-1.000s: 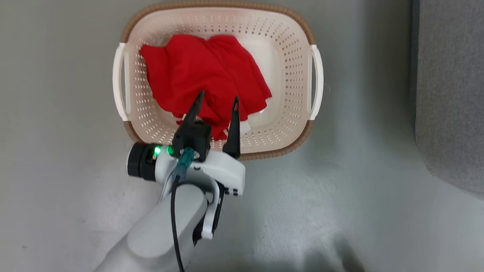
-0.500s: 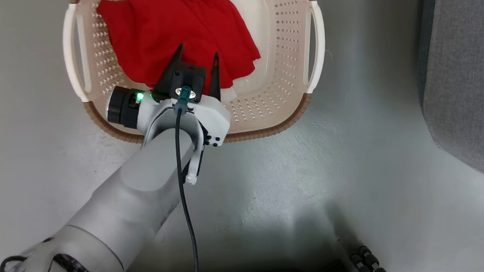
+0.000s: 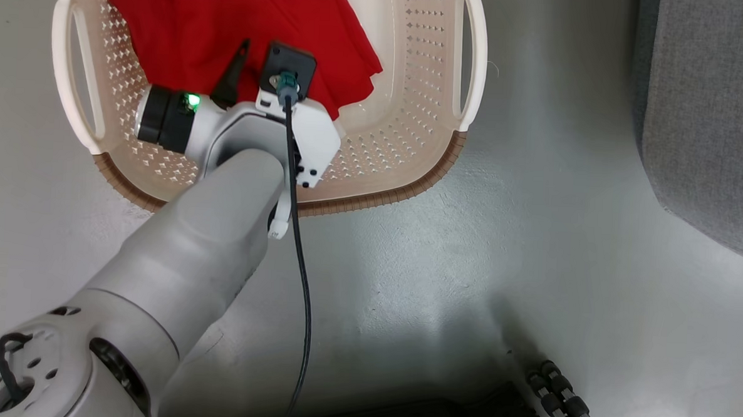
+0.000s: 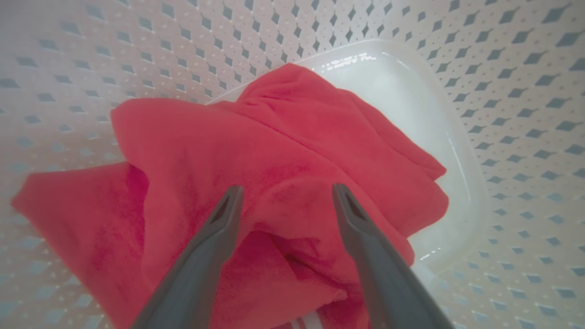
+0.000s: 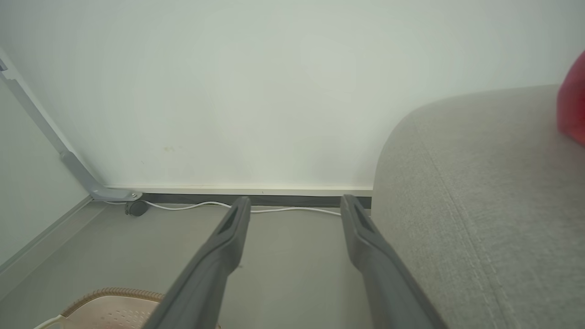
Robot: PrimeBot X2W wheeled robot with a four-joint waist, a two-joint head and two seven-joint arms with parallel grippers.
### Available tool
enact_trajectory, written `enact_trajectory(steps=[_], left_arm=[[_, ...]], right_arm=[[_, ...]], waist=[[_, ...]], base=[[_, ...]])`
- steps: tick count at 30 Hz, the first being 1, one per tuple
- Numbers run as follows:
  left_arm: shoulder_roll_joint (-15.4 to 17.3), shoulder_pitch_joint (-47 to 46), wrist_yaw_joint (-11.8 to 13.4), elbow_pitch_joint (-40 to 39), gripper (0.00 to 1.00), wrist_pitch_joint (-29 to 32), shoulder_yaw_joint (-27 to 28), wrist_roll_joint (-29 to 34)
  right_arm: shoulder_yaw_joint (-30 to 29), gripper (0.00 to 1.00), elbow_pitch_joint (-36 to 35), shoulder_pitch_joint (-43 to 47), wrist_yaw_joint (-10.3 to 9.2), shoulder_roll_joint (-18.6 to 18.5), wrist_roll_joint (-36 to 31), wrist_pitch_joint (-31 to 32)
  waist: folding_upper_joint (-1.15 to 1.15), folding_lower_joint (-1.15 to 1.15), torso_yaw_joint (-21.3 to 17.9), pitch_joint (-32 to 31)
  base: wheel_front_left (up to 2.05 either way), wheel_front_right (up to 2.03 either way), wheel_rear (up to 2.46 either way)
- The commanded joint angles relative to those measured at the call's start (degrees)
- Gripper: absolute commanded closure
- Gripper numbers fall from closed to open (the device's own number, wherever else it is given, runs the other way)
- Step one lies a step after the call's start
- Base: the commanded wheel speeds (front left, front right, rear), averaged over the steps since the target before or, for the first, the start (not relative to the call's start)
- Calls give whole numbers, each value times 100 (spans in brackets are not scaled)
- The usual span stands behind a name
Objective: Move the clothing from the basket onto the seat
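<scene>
Left gripper hangs inside the basket, fingers spread over the red clothing heaped toward the basket's left side. Right gripper is spread too, holding nothing, above the floor just beside the grey seat

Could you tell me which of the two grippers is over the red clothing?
The left gripper, open over the clothing in the basket; the right gripper faces the wall beside the seat.
</scene>
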Motion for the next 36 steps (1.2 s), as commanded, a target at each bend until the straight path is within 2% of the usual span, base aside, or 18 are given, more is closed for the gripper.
enact_trajectory(steps=[1, 9, 16, 17, 18, 23, 36], left_arm=[[19, -75, 77, -8, 0, 63, -21, -43], [19, -345, 256, 170, 0, 962, -406, -104], [19, -462, 401, 174, 0, 1375, -508, -53], [19, -471, 405, 156, 58, 1387, -513, -64], [19, -470, 401, 140, 100, 1400, -519, -72], [19, -400, 390, 32, 100, 1376, -532, -171], [19, 216, 405, -236, 100, 284, -506, -852]], right_arm=[[57, 0, -163, 158, 17, -79, 71, -34], [135, 0, -240, 117, 17, -38, 74, -34], [153, 0, -304, 89, 17, -27, 72, -34], [149, 0, -312, 84, 17, -24, 70, -34], [143, 0, -319, 79, 17, -21, 70, -34], [130, 0, -298, 64, 17, -14, 71, -34], [172, 0, -71, 147, 17, 28, -19, -34]], waist=[[0, 0, -18, 22], [0, 0, -103, 122], [0, 0, -140, 190], [0, 0, -141, 195], [0, 0, -139, 197], [0, 0, -114, 150], [0, 0, -45, -569]], base=[[0, 0, 0], [0, 0, 0], [0, 0, 0], [0, 0, 0], [0, 0, 0], [0, 0, 0], [0, 0, 0]])
